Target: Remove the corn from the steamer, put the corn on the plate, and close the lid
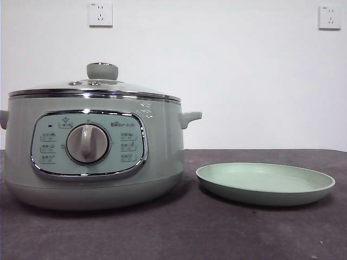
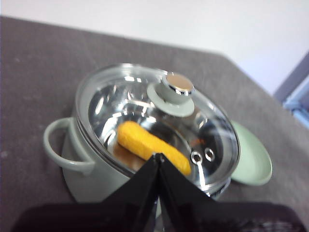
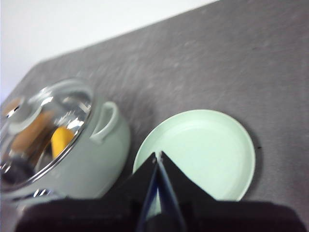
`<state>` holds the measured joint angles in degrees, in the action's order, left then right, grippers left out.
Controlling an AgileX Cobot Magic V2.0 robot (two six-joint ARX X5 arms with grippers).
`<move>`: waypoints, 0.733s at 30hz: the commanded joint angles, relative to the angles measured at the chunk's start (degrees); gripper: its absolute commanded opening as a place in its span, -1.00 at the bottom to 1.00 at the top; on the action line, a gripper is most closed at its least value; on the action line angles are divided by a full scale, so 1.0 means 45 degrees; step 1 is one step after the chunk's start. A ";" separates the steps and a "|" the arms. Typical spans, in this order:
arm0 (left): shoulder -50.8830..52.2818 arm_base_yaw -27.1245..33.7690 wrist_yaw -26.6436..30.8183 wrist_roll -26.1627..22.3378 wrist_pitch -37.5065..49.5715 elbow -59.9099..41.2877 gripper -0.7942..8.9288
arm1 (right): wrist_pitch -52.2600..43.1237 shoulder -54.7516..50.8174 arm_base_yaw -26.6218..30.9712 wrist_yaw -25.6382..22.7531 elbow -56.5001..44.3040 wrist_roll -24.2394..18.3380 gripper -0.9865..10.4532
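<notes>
a large sage-green steamer (image 1: pixel 92 157) fills the left of the front view, standing on a dark grey bench (image 1: pixel 179 233). its chrome-framed control panel faces the camera with a grey dial (image 1: pixel 87 143) in the middle; the small button labels around the dial are too fine to read. the left handle is cut off by the picture's edge. the glass lid (image 1: pixel 95 86) sits closed on the chrome rim, its green knob (image 1: pixel 102 71) upright on top. from this low angle nothing inside the pot shows.

just beside the steamer, on its right in the front view, lies the pale green plate (image 1: pixel 265 184), bare and flat on the bench, apart from the pot.

the left wrist view looks down through the lid: the corn (image 2: pixel 149 146), a yellow-orange oblong, lies inside the steamer on the shiny metal floor. reflections on the glass blur its outline, and its lower edge is partly hidden behind the left tool (image 2: pixel 158 157), whose two black jaws are clenched together to a point above the pot, holding nothing.

the right wrist view is soft and blurred. the right tool (image 3: pixel 158 155) is likewise pressed closed and empty, hanging over the near rim of the plate. the steamer is cut off at the edge there, with only a yellow patch of corn visible through the lid.

neither arm appears in the front view. two wall sockets (image 1: pixel 100 14) sit high on the white wall behind.
</notes>
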<state>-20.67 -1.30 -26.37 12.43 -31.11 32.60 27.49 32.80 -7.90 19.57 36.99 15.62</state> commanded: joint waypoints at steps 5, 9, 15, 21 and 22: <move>-0.2540 0.0029 -0.1054 -0.1919 -0.1617 0.1991 -0.84 | 0.2385 0.2443 -0.0010 0.3011 0.2735 -0.2628 -0.83; -0.3740 0.0029 -0.1851 -0.2365 -0.2467 0.3050 -0.84 | 0.3007 0.3356 -0.0010 0.3973 0.3662 -0.3463 -0.75; -0.4988 0.0019 -0.1821 -0.2463 -0.2113 0.3886 -0.08 | 0.2909 0.3978 -0.0010 0.3876 0.3983 -0.3444 -0.10; -0.6241 -0.0330 -0.1622 -0.2035 -0.0957 0.4260 0.02 | 0.2909 0.4167 -0.0010 0.3876 0.3983 -0.3342 0.00; -0.6465 -0.0466 -0.1472 -0.2006 -0.0782 0.4347 0.02 | 0.2909 0.4182 -0.0010 0.3876 0.3983 -0.3337 0.00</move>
<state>-49.21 -2.94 -33.19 2.98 -35.35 52.01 40.71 51.44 -7.90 37.06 54.85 0.80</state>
